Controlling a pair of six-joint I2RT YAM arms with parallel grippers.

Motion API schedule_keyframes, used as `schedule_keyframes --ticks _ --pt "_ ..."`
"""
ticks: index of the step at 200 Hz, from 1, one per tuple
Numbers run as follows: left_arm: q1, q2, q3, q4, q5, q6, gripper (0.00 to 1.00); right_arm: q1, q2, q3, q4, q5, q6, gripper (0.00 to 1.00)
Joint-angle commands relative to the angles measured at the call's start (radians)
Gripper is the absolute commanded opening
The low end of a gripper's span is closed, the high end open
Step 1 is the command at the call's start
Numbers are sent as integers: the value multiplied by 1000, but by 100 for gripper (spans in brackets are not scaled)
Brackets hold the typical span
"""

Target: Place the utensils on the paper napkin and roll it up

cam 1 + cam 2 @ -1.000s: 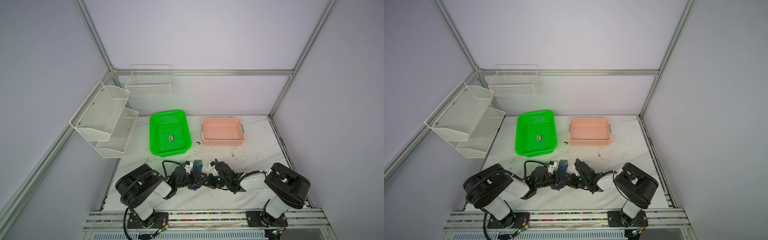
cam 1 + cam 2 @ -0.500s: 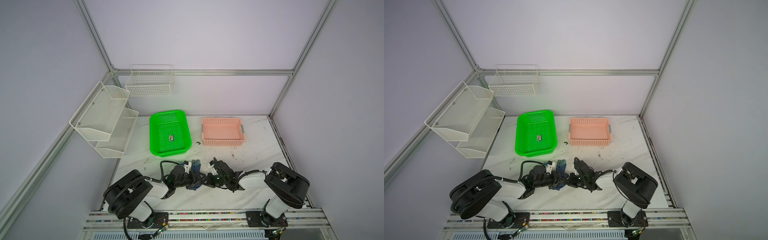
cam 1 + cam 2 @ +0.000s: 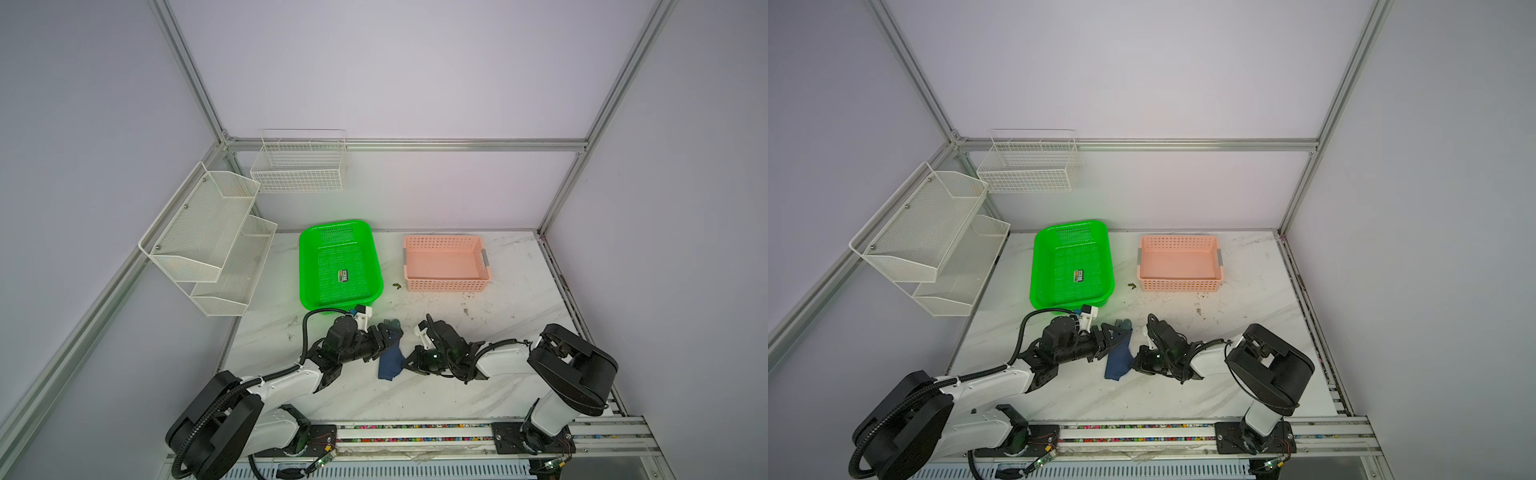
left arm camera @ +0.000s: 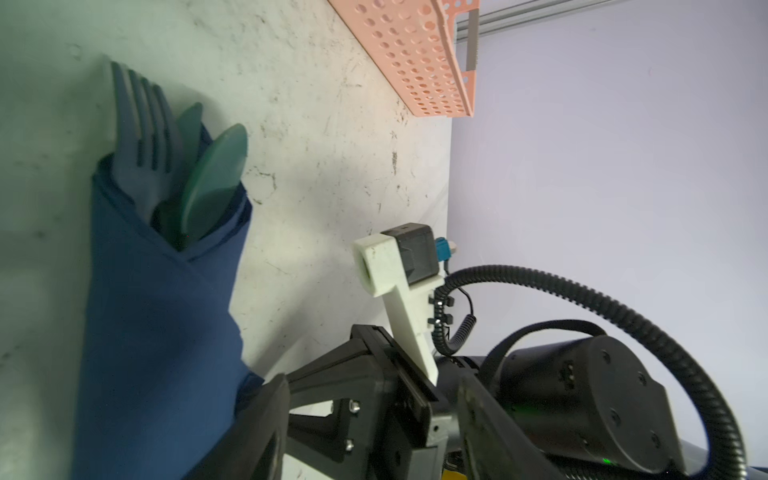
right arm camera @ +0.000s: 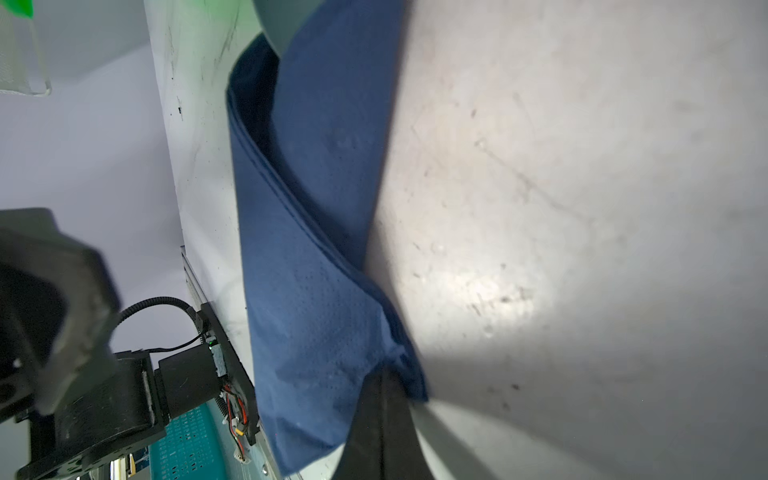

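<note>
- Two grippers meet over one bundle. The right gripper (image 3: 409, 361) is closed, its fingertips pinching the loose outer edge of the paper napkin (image 4: 158, 316) low on the roll.
- At those fingertips the napkin lies on the table (image 3: 498, 328) as a wound tube, and its overlap seam runs diagonally away from the pinch.
- Across the roll from the right gripper, the left gripper (image 3: 388, 336) sits over the tube's upper part. Its jaws look parted and hold nothing, and one finger shows clear of the paper in the right wrist view.
- Close beside the left gripper's fingertips, the utensils (image 4: 174, 166) poke from the open mouth of the roll: fork (image 4: 139, 124) tines, spoon (image 4: 216, 174) bowl, and a third tip between them.
- Farther out from both grippers stand a green basket (image 3: 376, 266), which holds a small printed card (image 3: 343, 275), and a pink basket (image 3: 446, 286).
- Step in hand, as judged: closing the roll, with loading already done.
- Next move, as judged: the flap needs laying flat or tucking under before the right fingers let go, or the thin paper may spring loose.
</note>
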Motion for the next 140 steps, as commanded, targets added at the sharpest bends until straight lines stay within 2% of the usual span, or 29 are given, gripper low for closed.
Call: schedule_keyframes --ticks 1,59,102,140 --pt "14 44 112 24 65 64 64 8 53 -22 -192 79 -20 0" --pt "17 139 198 25 116 115 65 12 72 -7 -198 75 -30 0" --pt "31 259 194 60 151 128 65 14 55 -9 -222 89 -33 0" --pt "55 311 201 69 165 141 65 14 48 -10 -242 99 -34 0"
